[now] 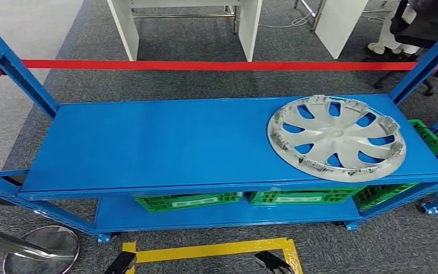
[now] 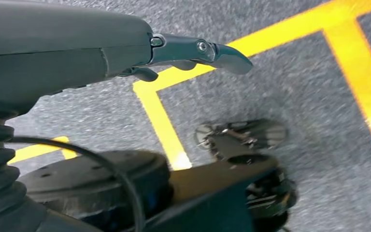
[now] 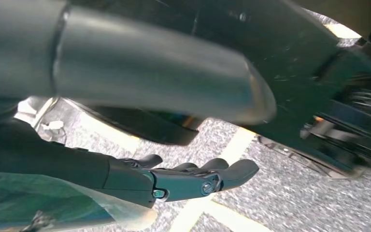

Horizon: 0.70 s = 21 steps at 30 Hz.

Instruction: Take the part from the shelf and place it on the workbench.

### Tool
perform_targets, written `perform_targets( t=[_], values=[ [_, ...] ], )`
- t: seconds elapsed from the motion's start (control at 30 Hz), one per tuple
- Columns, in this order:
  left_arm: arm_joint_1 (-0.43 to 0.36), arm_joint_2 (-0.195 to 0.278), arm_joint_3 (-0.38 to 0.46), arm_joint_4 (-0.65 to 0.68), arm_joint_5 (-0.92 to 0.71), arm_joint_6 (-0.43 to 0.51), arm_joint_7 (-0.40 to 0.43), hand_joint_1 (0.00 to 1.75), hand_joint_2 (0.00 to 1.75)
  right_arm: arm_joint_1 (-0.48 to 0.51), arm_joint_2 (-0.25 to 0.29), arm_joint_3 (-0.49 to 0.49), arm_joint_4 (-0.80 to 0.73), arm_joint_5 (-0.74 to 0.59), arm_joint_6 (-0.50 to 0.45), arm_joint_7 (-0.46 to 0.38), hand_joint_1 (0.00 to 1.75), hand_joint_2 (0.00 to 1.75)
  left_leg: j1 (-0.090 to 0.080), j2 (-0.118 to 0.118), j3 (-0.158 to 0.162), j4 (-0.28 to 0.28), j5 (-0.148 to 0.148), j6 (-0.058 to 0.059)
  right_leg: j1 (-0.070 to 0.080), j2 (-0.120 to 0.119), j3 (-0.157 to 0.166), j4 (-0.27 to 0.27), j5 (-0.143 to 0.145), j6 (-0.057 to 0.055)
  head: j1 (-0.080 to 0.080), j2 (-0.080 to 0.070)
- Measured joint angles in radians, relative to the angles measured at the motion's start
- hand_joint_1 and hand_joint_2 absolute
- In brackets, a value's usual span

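Blue steel makes up the shelf (image 1: 165,142), and its top deck carries the part, a silver-grey hubcap (image 1: 336,138), lying flat toward the right end with its ribbed inner side up (blue shows through the slots between its spokes). Its near edge lies just beside the deck's front lip. On the lower deck sit green crates (image 1: 305,196), side by side, with another green crate (image 1: 433,142) past the right end of the frame. A red tape barrier (image 1: 205,65) runs across behind the shelf, and beyond it stand white table legs (image 1: 248,28) on grey carpet. Yellow floor tape (image 1: 217,250) marks a box on the carpet in front of the shelf, and a shiny round stanchion base (image 1: 43,249) sits at the lower left. The left hand (image 2: 193,50) hangs over the carpet and yellow lines, fingers extended and apart, holding nothing. The right hand (image 3: 193,179) likewise hangs low with fingers stretched out straight, empty, well apart from the hubcap.
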Motion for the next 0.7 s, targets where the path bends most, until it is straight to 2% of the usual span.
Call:
perform_targets(
  t=[0.03, 0.07, 0.1, 0.13, 0.17, 0.2, 0.3, 0.37, 0.4, 0.47, 0.5, 0.53, 0.57, 0.63, 0.7],
  values=[
    [0.0, 0.001, 0.0, -0.008, 0.0, -0.011, 0.002, 0.0, 1.75, 0.016, -0.004, 0.0, 0.003, -0.001, -0.001, 0.003, 0.0, 1.75, -0.001, 0.005, 0.001, 0.0, -0.001, 0.0, 0.0, -0.001, 0.001, 0.0, 0.011, 0.0, 0.0, 0.0],
    [-0.002, 0.003, 0.001, -0.021, 0.001, -0.021, 0.002, 0.0, 1.75, 0.037, -0.009, -0.002, 0.008, -0.004, -0.002, 0.0, 0.0, 1.75, -0.001, 0.007, 0.003, 0.0, -0.003, 0.0, 0.0, -0.001, 0.022, -0.039, 0.038, -0.001, 0.0, 0.0],
    [-0.004, 0.005, 0.001, -0.037, 0.004, -0.03, 0.002, 0.0, 1.31, 0.058, -0.014, -0.003, 0.011, -0.009, -0.004, -0.009, 0.0, 1.75, -0.001, 0.008, 0.005, 0.001, -0.005, -0.001, 0.0, -0.004, 0.06, -0.109, 0.073, -0.004, 0.001, 0.0],
    [-0.005, 0.008, 0.002, -0.054, 0.008, -0.039, 0.002, 0.0, 0.87, 0.078, -0.02, -0.005, 0.015, -0.016, -0.007, -0.021, 0.0, 1.75, -0.003, 0.008, 0.006, 0.002, -0.008, -0.005, 0.002, -0.007, 0.1, -0.179, 0.096, -0.008, 0.001, 0.0],
    [-0.005, 0.012, 0.003, -0.068, 0.013, -0.047, 0.002, 0.0, 0.44, 0.097, -0.026, -0.008, 0.018, -0.024, -0.01, -0.036, 0.0, 1.75, -0.005, 0.009, 0.007, 0.003, -0.01, -0.009, 0.003, -0.009, 0.13, -0.233, 0.11, -0.012, 0.001, 0.0],
    [-0.003, 0.016, 0.004, -0.082, 0.018, -0.057, 0.002, 0.0, 0.0, 0.113, -0.034, -0.013, 0.019, -0.034, -0.013, -0.055, 0.0, 1.75, -0.007, 0.011, 0.008, 0.004, -0.012, -0.014, 0.005, -0.009, 0.147, -0.263, 0.114, -0.015, 0.0, 0.0],
    [0.018, 0.033, 0.012, -0.111, 0.038, -0.088, 0.002, 0.0, 0.0, 0.148, -0.055, -0.033, 0.013, -0.065, -0.02, -0.117, 0.0, 1.75, -0.007, 0.017, 0.012, 0.003, -0.015, -0.03, 0.005, -0.004, 0.154, -0.272, 0.113, -0.029, -0.001, 0.0],
    [0.046, 0.043, 0.018, -0.118, 0.05, -0.108, 0.002, 0.0, 0.0, 0.16, -0.066, -0.044, -0.005, -0.082, -0.027, -0.153, 0.0, 1.75, -0.006, 0.017, 0.002, 0.038, -0.044, -0.041, 0.001, -0.008, 0.162, -0.279, 0.113, -0.041, -0.004, 0.0],
    [0.065, 0.048, 0.021, -0.12, 0.057, -0.118, 0.002, 0.0, 0.0, 0.165, -0.072, -0.049, -0.02, -0.09, -0.03, -0.17, 0.0, 1.75, -0.005, 0.017, -0.018, 0.086, -0.074, -0.045, -0.001, -0.011, 0.165, -0.28, 0.112, -0.045, -0.005, 0.0],
    [0.109, 0.055, 0.025, -0.116, 0.068, -0.135, 0.002, 0.0, 0.0, 0.171, -0.084, -0.058, -0.055, -0.105, -0.034, -0.202, 0.0, 1.75, -0.004, 0.017, -0.079, 0.218, -0.135, -0.05, 0.001, -0.014, 0.166, -0.28, 0.109, -0.051, -0.007, 0.0],
    [0.134, 0.059, 0.026, -0.11, 0.072, -0.143, 0.002, 0.0, 0.0, 0.172, -0.089, -0.062, -0.076, -0.112, -0.037, -0.216, 0.0, 1.75, -0.003, 0.017, -0.103, 0.267, -0.149, -0.051, 0.001, -0.013, 0.167, -0.28, 0.109, -0.052, -0.008, 0.0],
    [0.159, 0.063, 0.027, -0.102, 0.076, -0.149, 0.002, 0.0, 0.0, 0.171, -0.095, -0.066, -0.099, -0.118, -0.04, -0.229, 0.0, 1.75, -0.003, 0.017, -0.112, 0.282, -0.144, -0.051, 0.001, -0.012, 0.167, -0.28, 0.108, -0.052, -0.008, 0.0],
    [0.182, 0.066, 0.028, -0.092, 0.08, -0.155, 0.002, 0.0, 0.0, 0.168, -0.101, -0.071, -0.123, -0.123, -0.043, -0.24, 0.0, 1.75, -0.003, 0.017, -0.102, 0.259, -0.12, -0.049, 0.002, -0.011, 0.169, -0.28, 0.108, -0.052, -0.008, 0.0],
    [0.225, 0.074, 0.031, -0.07, 0.087, -0.165, 0.002, 0.0, 0.0, 0.157, -0.113, -0.079, -0.173, -0.133, -0.048, -0.262, 0.0, 1.75, -0.003, 0.017, -0.042, 0.128, -0.051, -0.042, 0.002, -0.009, 0.172, -0.28, 0.106, -0.049, -0.007, 0.0],
    [0.259, 0.081, 0.035, -0.055, 0.094, -0.178, 0.002, 0.0, 0.0, 0.149, -0.127, -0.088, -0.216, -0.145, -0.052, -0.286, 0.0, 1.75, -0.006, 0.016, 0.009, 0.023, -0.017, -0.033, 0.006, -0.007, 0.169, -0.278, 0.101, -0.039, -0.006, 0.0]
  ],
)
